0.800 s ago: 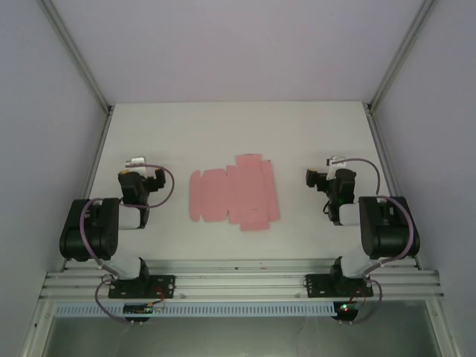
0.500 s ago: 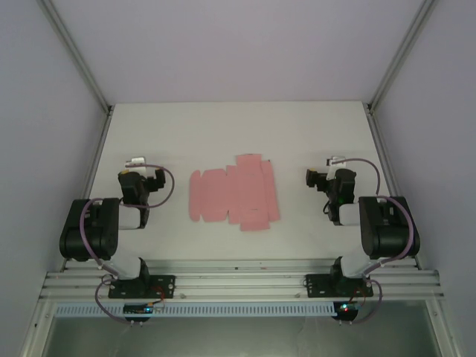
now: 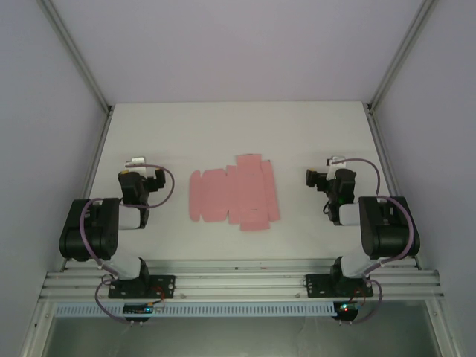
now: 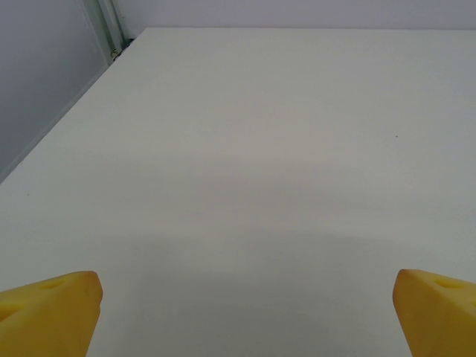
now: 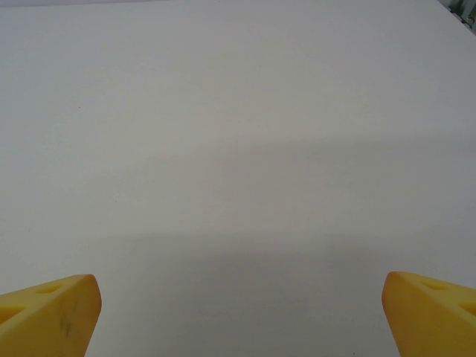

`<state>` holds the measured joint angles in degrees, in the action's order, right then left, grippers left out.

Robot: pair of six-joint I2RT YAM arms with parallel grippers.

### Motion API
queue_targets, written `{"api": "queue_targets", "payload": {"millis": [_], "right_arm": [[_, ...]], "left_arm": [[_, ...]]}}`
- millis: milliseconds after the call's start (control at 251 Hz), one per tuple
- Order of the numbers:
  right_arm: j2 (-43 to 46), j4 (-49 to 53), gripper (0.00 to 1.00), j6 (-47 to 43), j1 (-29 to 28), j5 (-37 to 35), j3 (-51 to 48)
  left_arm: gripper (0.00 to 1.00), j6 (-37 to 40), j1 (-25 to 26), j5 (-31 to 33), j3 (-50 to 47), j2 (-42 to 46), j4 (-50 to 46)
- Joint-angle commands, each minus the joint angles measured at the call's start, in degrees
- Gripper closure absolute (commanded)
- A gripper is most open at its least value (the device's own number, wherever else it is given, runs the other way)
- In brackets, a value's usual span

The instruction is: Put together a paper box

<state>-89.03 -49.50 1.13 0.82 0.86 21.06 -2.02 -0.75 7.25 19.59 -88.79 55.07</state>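
Note:
The paper box (image 3: 233,193) is a flat pink die-cut blank with flaps and creases, lying unfolded in the middle of the white table (image 3: 238,126). My left gripper (image 3: 136,165) rests to the left of the blank, well apart from it. My right gripper (image 3: 336,165) rests to its right, also apart. In the left wrist view the yellow fingertips (image 4: 52,312) stand wide apart over bare table, so the left gripper (image 4: 249,316) is open. In the right wrist view the yellow fingertips (image 5: 52,312) are likewise spread, and the right gripper (image 5: 242,316) is open and holds nothing.
Grey enclosure walls and metal corner posts (image 3: 78,59) bound the table on the left, right and back. An aluminium rail (image 3: 238,282) carrying both arm bases runs along the near edge. Bare table lies beyond the blank toward the back wall.

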Motion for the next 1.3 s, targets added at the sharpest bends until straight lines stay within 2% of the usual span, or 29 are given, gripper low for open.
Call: {"api": "queue_targets", "payload": {"millis": [0, 116, 224, 335, 423, 559, 647, 782, 882, 998, 1137, 1293], "right_arm": [[1.08, -1.41, 0.01, 1.31, 0.06, -0.24, -0.61], [4.93, 0.6, 0.01, 1.25, 0.24, -1.99, -1.14], [10.69, 10.16, 0.01, -0.04, -1.19, -6.07, 1.98], [16.11, 27.82, 0.01, 1.22, -5.89, -10.78, 8.62], [18.3, 39.58, 0.01, 2.31, -10.67, -11.65, 13.61], [19.17, 53.85, 0.02, 5.89, -19.02, -12.83, 20.8], [17.89, 62.23, 0.08, 12.51, -22.88, -9.97, 25.78], [14.29, 63.84, 0.2, 17.64, -29.55, -1.27, 27.75], [10.2, 62.47, 0.29, 20.59, -32.47, 2.8, 29.16], [3.5, 63.31, 0.37, 20.4, -32.7, 8.8, 32.03], [-3.52, 65.34, 0.4, 21.13, -31.64, 8.9, 34.08], [-8.5, 63.27, 0.45, 22.34, -28.88, 10.91, 32.59]], "left_arm": [[0.0, -1.14, -0.39, 1.13, 1.04, 2.22, -1.91], [0.0, -0.9, -0.38, -0.21, 3.85, 8.64, -12.9], [0.0, -4.44, -0.32, -1.1, 5.76, 16.01, -23.73], [0.0, -10.22, 0.28, -6.1, 10.32, 21.87, -37.56], [0.0, -14.72, 3.17, -7.37, 12.4, 25.05, -44.54], [0.0, -19.35, 9.39, -9.44, 13.46, 27.72, -48.65], [0.0, -22.7, 11.1, -11.25, 14.34, 26.96, -50.4], [0.01, -23.44, 12.34, -12.34, 18.64, 22.77, -59.51], [0.0, -22.6, 13.08, -13.1, 19.16, 20.34, -61.79], [0.0, -23.93, 13.23, -15.14, 17.32, 19.54, -60.96], [0.0, -24.48, 13.23, -17.31, 15.64, 19.16, -59.69], [0.0, -24.85, 13.28, -19.12, 14.95, 18.22, -59.94]]}}
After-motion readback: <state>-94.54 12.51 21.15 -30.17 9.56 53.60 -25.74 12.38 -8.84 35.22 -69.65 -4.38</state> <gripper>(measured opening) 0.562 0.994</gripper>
